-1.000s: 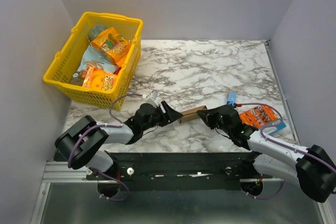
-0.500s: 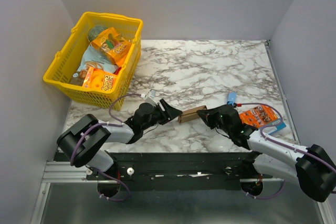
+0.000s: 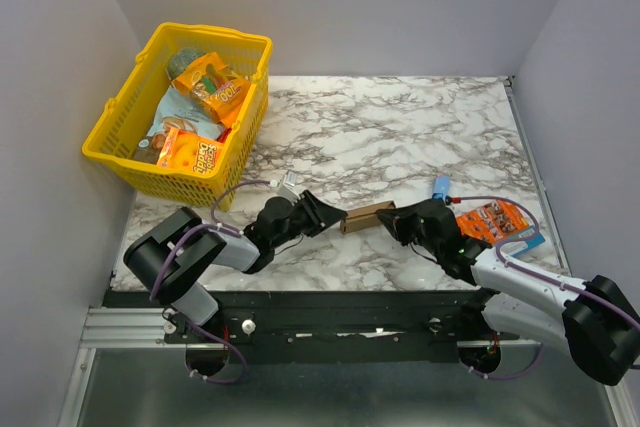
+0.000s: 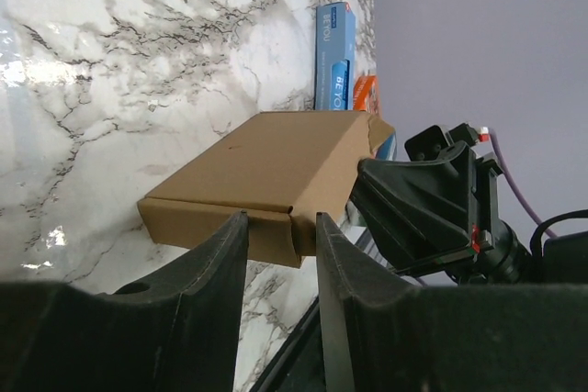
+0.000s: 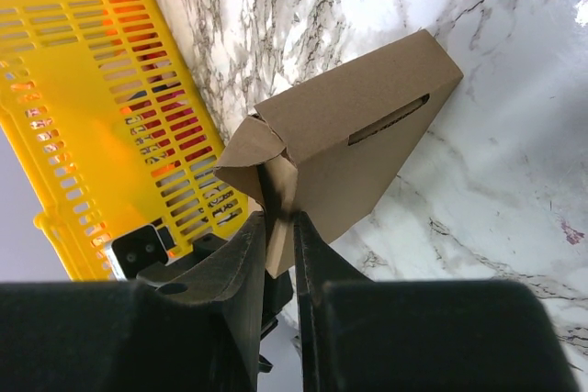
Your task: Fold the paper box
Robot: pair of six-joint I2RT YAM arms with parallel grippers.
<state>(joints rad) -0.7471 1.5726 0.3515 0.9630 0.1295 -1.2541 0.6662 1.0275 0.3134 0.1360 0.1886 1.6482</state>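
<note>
Paper box (image 3: pixel 366 216) lies on the marble table (image 3: pixel 400 127), close to its near edge, about mid-width, between the two grippers; right gripper (image 5: pixel 276 213) clamps a folded end flap of the box; left gripper (image 4: pixel 280 222) sits at the opposite end, fingers apart, possibly touching the cardboard.

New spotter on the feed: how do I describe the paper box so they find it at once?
On the marble table, look just inside the front edge, near its middle. The paper box spans the gap between the left gripper and right gripper. It is plain brown cardboard, unlike the printed orange packet and slim blue packet to its right.
</note>
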